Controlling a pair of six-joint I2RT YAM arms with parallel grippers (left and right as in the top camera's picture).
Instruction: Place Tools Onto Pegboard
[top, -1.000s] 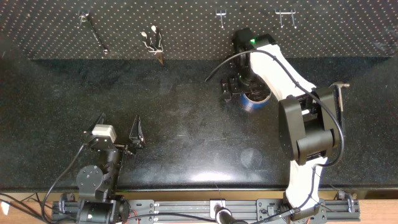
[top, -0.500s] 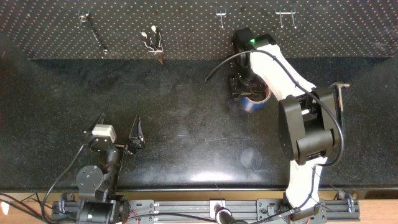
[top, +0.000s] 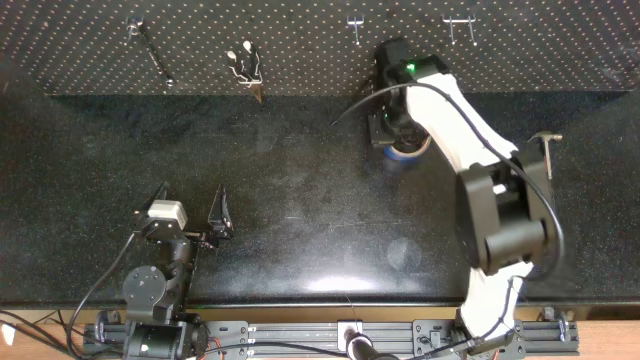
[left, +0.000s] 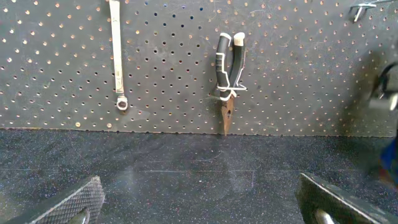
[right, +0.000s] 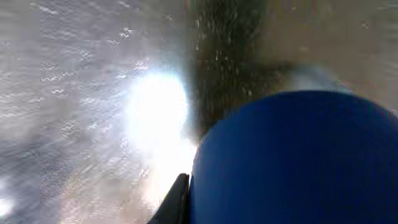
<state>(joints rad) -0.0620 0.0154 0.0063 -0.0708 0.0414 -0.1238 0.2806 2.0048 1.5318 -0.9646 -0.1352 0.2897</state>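
A blue tape roll (top: 406, 152) sits just in front of the pegboard (top: 300, 45), with my right gripper (top: 390, 132) shut on it. In the right wrist view the roll (right: 292, 162) looms large beside one dark finger (right: 176, 198). A wrench (top: 152, 52) and pliers (top: 247, 70) hang on the board, and the left wrist view also shows this wrench (left: 115, 50) and the pliers (left: 229, 78). My left gripper (top: 190, 205) rests open near the table's front left, its fingers (left: 74, 202) wide apart with nothing between them.
Two bare hooks (top: 355, 27) (top: 459, 27) stick out of the pegboard above the right gripper. A hammer (top: 547, 150) lies on the black tabletop (top: 300, 170) at the right, partly behind the right arm.
My right gripper has closed in on the blue roll and carried it a little toward the pegboard. The left arm has stayed still.
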